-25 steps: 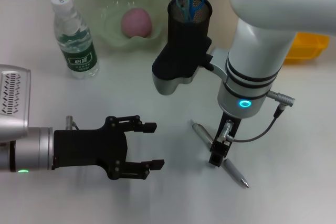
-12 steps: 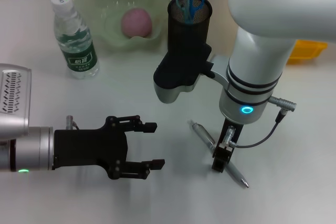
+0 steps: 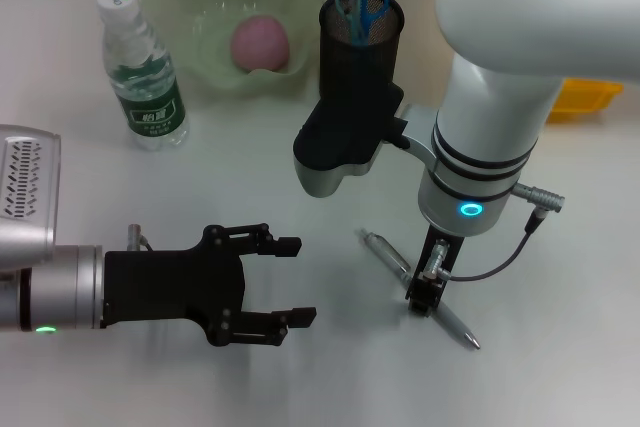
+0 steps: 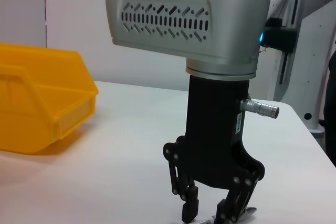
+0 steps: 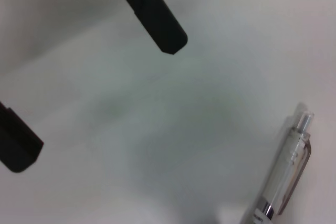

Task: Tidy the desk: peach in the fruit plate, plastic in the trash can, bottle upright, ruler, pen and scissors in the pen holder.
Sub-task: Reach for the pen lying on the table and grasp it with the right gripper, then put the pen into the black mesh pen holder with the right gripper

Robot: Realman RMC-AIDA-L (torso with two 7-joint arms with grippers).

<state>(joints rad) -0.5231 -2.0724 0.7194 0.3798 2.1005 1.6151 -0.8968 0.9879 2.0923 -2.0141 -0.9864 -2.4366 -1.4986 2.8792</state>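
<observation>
The right end effector (image 3: 424, 297), fingers apart, stands over the pen (image 3: 420, 290) on the desk (image 3: 560, 347); next it should pinch it, while the left end effector (image 3: 290, 280) waits open nearby.

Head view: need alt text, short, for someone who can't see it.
The right gripper points down over a silver pen lying on the white desk, while the left gripper hovers open to its left. Behind stand an upright water bottle, a green fruit plate holding a peach, and a black pen holder with scissors.
</observation>
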